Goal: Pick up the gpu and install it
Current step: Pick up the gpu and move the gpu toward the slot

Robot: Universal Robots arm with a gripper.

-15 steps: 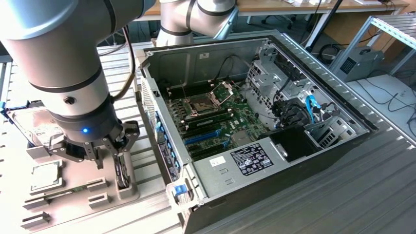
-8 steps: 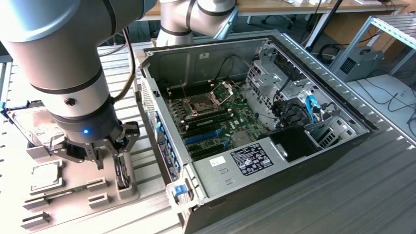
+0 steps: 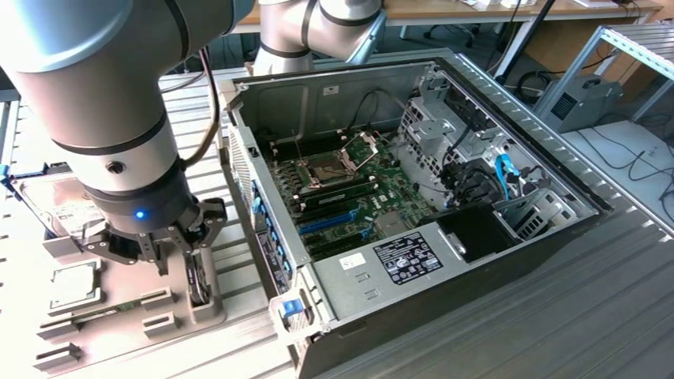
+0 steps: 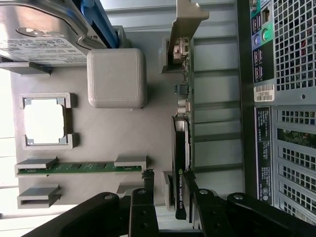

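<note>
The thin, flat, black-faced gpu stands on its long edge in a slot along the edge of a grey moulded plastic holder tray, on the side nearest the open grey steel computer case. Its silvery metal bracket is at the end far from the arm. The robot's black two-fingered gripper hangs over the card's near end with its jaws spread, one finger right over the card's top edge, the other well off to one side, and clamped on nothing. A silver hard drive with a white label sits at a far corner of the tray, well apart from the card. The card looks light and stiff, but its exposed components and contact edge are probably fragile. The two broad faces near the upper edge seem the safest hold, since the smooth bracket could slip and a tilted grip might bind the card in its slot.
</note>
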